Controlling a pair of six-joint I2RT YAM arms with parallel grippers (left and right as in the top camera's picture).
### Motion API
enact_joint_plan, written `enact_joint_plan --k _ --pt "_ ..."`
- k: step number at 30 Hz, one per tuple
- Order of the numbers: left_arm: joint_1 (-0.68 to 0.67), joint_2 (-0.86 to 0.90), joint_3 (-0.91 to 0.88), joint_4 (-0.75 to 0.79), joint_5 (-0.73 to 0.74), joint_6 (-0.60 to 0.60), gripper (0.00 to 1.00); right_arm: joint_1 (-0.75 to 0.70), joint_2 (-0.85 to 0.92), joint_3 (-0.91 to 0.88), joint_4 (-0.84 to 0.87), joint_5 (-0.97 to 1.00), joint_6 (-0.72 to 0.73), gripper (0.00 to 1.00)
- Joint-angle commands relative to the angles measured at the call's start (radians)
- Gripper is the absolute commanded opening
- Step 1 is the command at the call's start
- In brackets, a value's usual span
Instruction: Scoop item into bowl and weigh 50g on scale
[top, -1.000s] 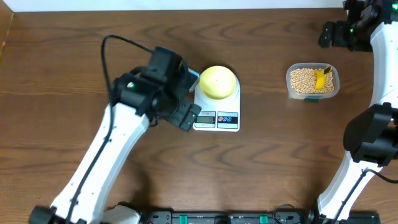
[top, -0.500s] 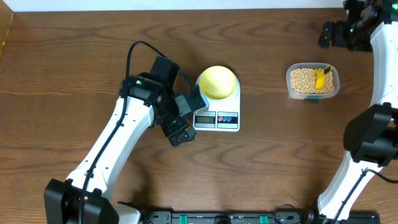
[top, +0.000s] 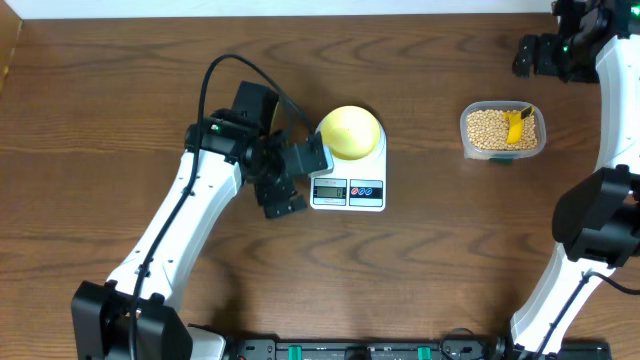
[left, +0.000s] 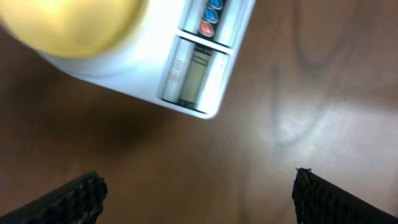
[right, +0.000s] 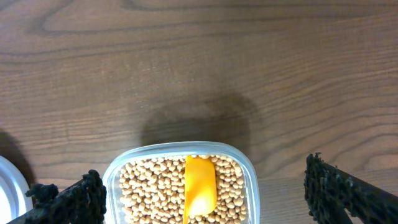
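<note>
The left gripper (top: 298, 181) hung empty with its jaws wide apart, just left of the white flat rectangular digital scale (top: 372, 191) at frame centre. The small pale yellow round bowl (top: 350, 131) sat on the scale. The tan round beans (top: 485, 130) lay in a clear plastic container (top: 465, 145) at upper right, along with a bright yellow scoop (top: 516, 126). The right gripper (top: 527, 56), its jaws also spread and holding nothing, was nearer the top edge, clear of the container.

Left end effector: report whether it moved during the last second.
Yes. The left end effector moved lower and turned, beside the scale, which stayed put.
</note>
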Motion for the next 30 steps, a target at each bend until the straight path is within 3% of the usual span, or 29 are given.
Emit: enact_joint_plan --k 1,15,24,30 --pt "0.002 0.01 0.004 0.017 -0.005 0.159 0.98 -0.004 0.009 0.011 -0.001 0.003 0.012 0.99" --pt "0.003 0.13 -0.005 0.04 0.011 0.266 0.98 -0.004 0.009 0.011 -0.001 0.003 0.012 0.99" --pt "0.092 0.13 -0.006 0.043 0.159 0.266 0.98 -0.004 0.009 0.011 -0.001 0.003 0.012 0.99" --pt "0.077 0.138 -0.008 0.044 0.171 0.324 0.97 -0.004 0.009 0.011 -0.001 0.003 0.012 0.99"
